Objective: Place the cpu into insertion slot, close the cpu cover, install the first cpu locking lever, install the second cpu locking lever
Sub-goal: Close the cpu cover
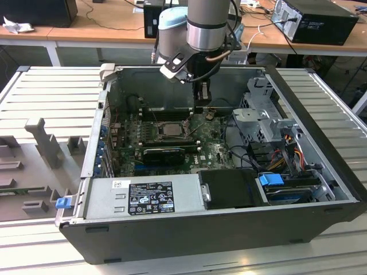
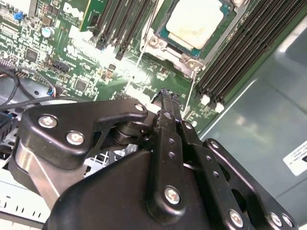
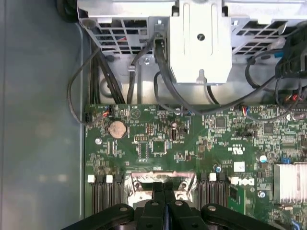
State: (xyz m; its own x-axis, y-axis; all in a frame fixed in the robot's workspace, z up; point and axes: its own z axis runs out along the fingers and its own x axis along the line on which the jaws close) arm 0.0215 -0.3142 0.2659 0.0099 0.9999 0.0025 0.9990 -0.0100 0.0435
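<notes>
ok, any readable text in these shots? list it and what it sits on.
The Dell logo on the motherboard can be read; print shows in four places.
Black label on the power supply, exterior view: too small to read.
White sticker on the same unit: too small to read.
White label on the case wall, second wrist view: partly out of frame, unreadable.
Other white silkscreen marks on the motherboard, first wrist view: too small to read.
</notes>
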